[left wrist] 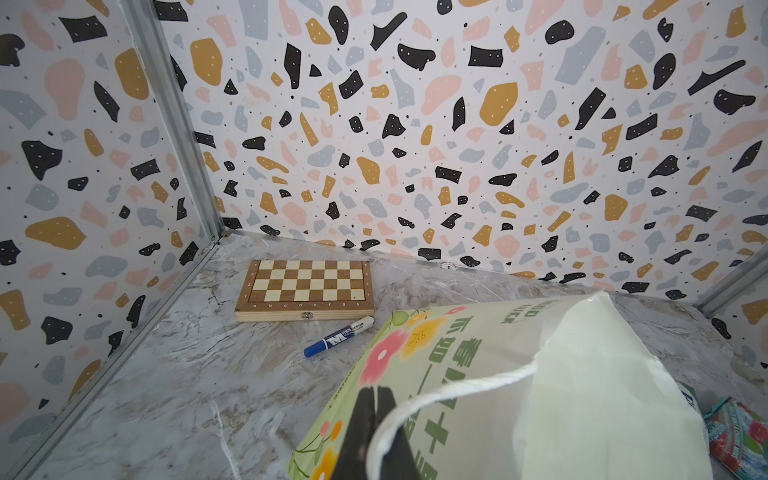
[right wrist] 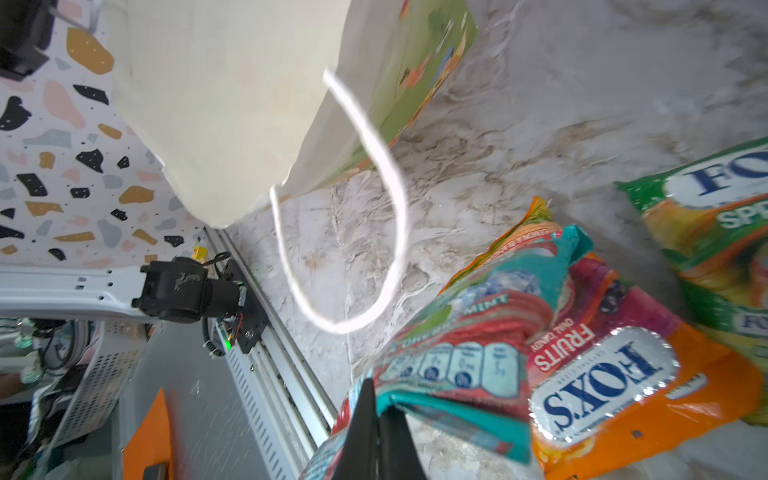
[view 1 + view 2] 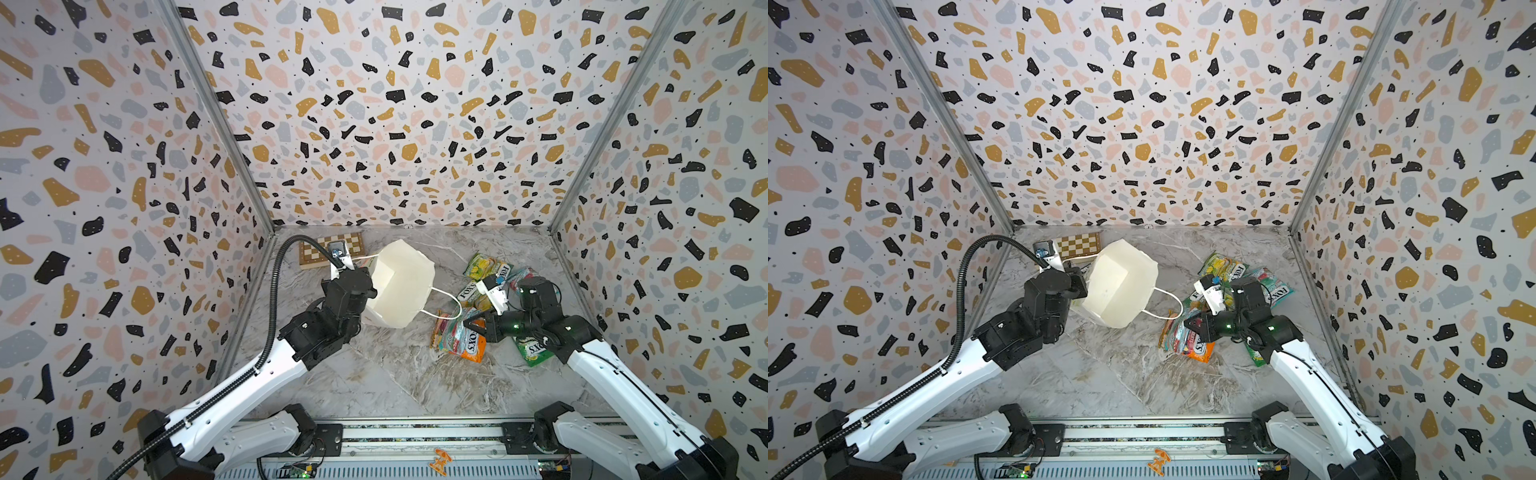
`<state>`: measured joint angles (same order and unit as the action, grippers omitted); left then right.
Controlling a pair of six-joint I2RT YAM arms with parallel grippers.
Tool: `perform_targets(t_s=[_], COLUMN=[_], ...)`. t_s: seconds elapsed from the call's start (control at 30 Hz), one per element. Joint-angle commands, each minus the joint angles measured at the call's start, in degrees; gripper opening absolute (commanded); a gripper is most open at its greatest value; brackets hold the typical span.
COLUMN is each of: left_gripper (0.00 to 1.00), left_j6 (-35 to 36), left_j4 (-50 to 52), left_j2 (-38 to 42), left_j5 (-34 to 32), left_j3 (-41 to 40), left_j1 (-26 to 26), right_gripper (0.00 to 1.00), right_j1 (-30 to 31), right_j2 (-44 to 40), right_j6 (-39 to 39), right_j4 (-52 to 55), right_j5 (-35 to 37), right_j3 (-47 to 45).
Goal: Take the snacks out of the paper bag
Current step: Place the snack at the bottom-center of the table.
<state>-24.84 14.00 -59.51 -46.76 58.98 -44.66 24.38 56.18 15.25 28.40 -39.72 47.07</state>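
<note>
Your left end effector (image 3: 371,292) has its jaws together on one cord handle of the paper bag (image 3: 399,286), as far as the left wrist view (image 1: 376,415) shows. The bag sits toward the back left of the counter (image 3: 395,374), tipped so its mouth gapes upward and toward the right side. In both top views the white inside that you can see holds no packet. The snacks (image 3: 469,347) lie out on the counter on the right side, between the bag and the right edge, some overlapping each other. That puts them on your right arm's side, well out of the left arm's way. Your right end effector (image 3: 471,323) points from the right edge toward the bag. Its jaws are together, with the tips at the near edge of the teal packet (image 2: 449,361). Whether a fold of that packet is pinched between them cannot be told from the right wrist view. The teal packet lies on top of an orange packet (image 2: 623,386), and its body stretches away from the tips toward the back of the counter. The bag's loose cord handle (image 2: 401,208) hangs just beyond it, between the pile and the bag's mouth. Any move of the right arm toward the bag would likely meet that cord first. A chessboard (image 1: 309,286) and a marker (image 1: 338,336) lie in the back left corner, behind the bag and apart from the snacks.
</note>
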Motion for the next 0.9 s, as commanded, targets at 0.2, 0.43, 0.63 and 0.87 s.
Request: perform_targets(t_s=[0.2,0.43,0.63,0.87], left_gripper=[0.00,0.00,0.00,0.00], left_j6=[0.27,0.33,0.27,0.49], left_j4=[-1.43,-1.67,-1.79,-2.39], left_j2=[0.75,0.79,0.61,0.38], left_j5=[2.90,3.60,4.35,6.04], left_j3=[1.41,1.29,1.31,1.56], left_j1=[1.36,1.35,1.38,1.34], right_gripper=[0.00,0.00,0.00,0.00], right_j1=[8.91,9.80,11.03,11.16], right_j2=[3.55,5.09,4.91,3.22], right_j6=[-0.64,0.76,2.85,7.55], right_j4=[-5.73,-6.16,-3.06,1.09], right_j5=[-10.71,-12.77,-6.93,6.61], right_j3=[-2.76,-7.08,-10.94,-12.42])
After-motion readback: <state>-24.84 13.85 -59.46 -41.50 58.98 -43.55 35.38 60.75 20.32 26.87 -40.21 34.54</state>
